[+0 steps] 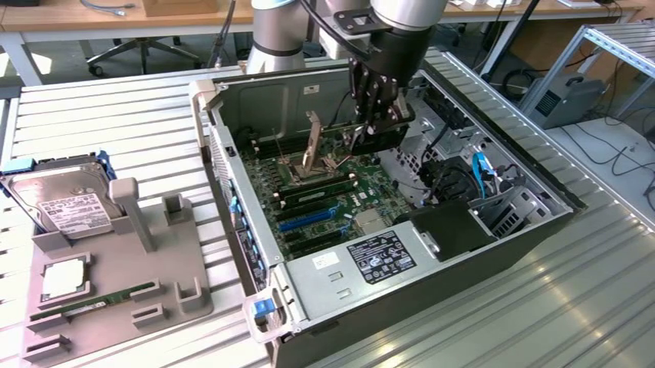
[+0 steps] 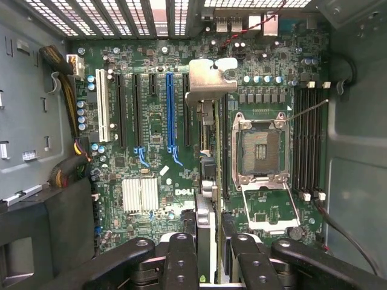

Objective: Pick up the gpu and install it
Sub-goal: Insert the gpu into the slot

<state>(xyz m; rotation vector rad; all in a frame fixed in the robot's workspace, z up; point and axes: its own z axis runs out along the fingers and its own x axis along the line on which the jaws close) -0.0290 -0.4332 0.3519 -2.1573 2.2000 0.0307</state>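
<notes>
The open computer case [image 1: 218, 146] lies on its side with the green motherboard [image 2: 151, 151] facing up. My gripper [image 1: 375, 123] is lowered inside the case and is shut on the gpu [image 1: 379, 140]. In the wrist view the gpu [image 2: 207, 199] is seen edge-on between my fingers [image 2: 181, 254], and its silver end bracket [image 2: 208, 78] points toward the case's rear grille. The card hangs upright above the board, between the blue expansion slot [image 2: 170, 109] and the open CPU socket [image 2: 260, 151], roughly parallel to the slots. I cannot tell whether it touches the board.
A grey fixture [image 1: 123, 299] at the exterior view's left holds a silver hard drive [image 1: 67, 203], a CPU chip [image 1: 64, 280] and a RAM stick [image 1: 92, 300]. Cables crowd the case's right end. RAM slots [image 2: 308, 145] flank the socket.
</notes>
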